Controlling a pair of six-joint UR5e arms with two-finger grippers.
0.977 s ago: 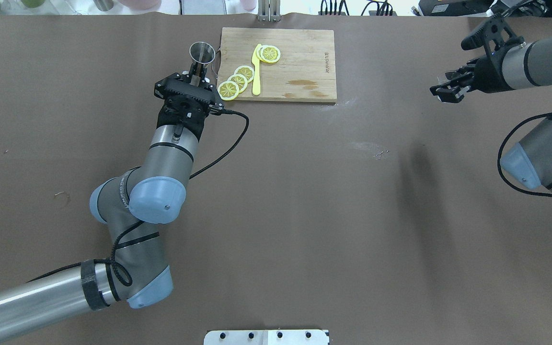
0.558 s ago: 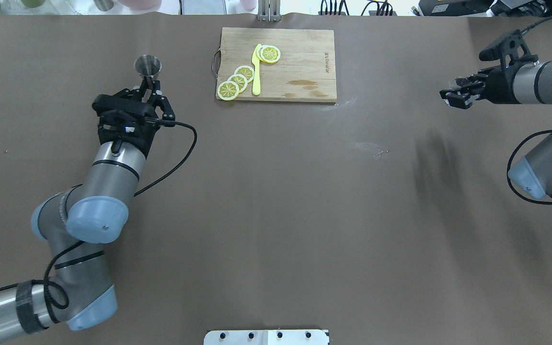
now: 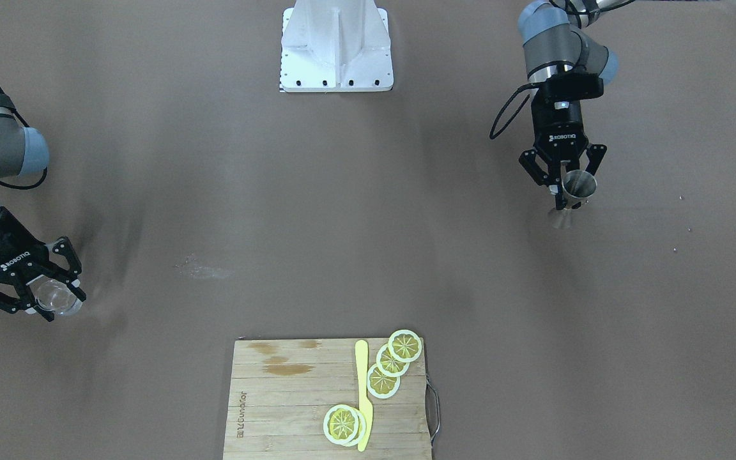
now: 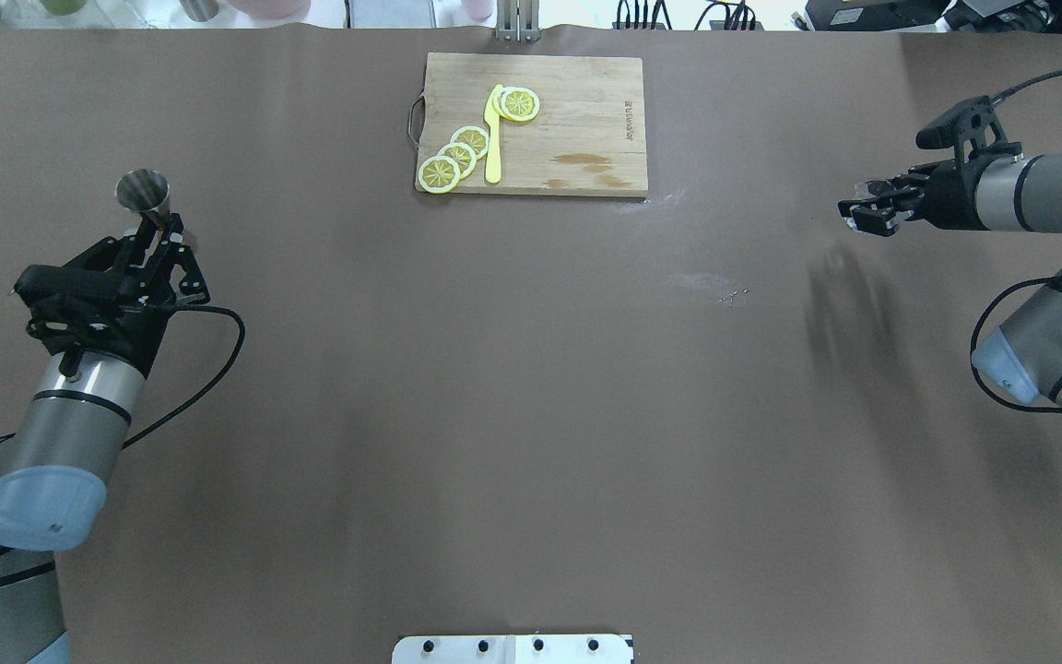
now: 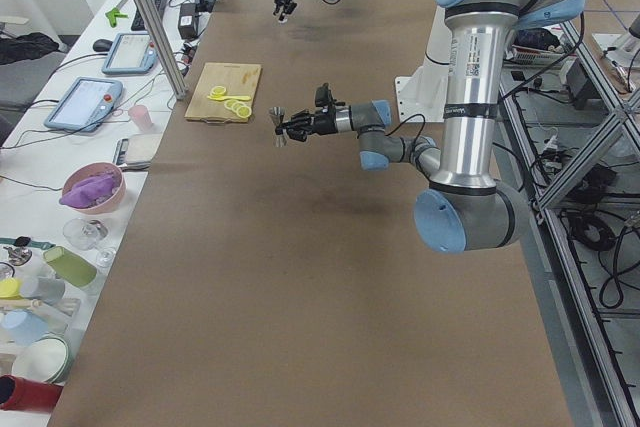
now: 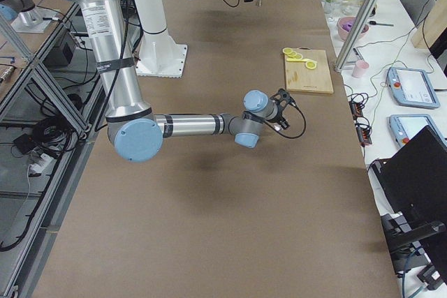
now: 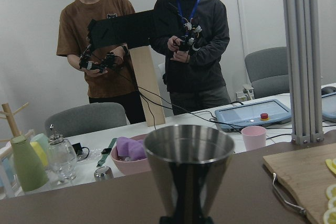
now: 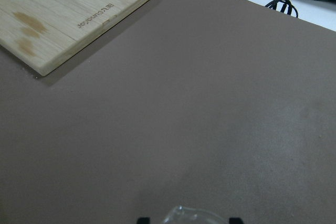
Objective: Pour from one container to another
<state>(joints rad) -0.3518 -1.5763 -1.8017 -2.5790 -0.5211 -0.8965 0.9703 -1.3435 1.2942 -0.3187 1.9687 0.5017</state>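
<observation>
The steel jigger (image 4: 142,191) stands upright with its wide cone up at the table's left side. My left gripper (image 4: 160,235) is shut on its narrow waist. The front view shows the same hold, gripper (image 3: 563,199) on jigger (image 3: 580,185). The jigger's cone (image 7: 189,163) shows at the lower middle of the left wrist view. At the far right, my right gripper (image 4: 867,210) is shut on the clear glass (image 4: 868,190). The front view shows the glass (image 3: 56,298) between the gripper's (image 3: 34,300) fingers. Only the glass rim (image 8: 195,216) shows in the right wrist view.
A wooden cutting board (image 4: 586,111) lies at the far middle, with lemon slices (image 4: 457,155) and a yellow knife (image 4: 492,138) on it. The robot's base plate (image 3: 336,48) is at the near edge. Two people stand beyond the table's far side in the left wrist view.
My left arm has carried the jigger left and back from beside the cutting board. My right gripper has come a little nearer the robot with the glass.
</observation>
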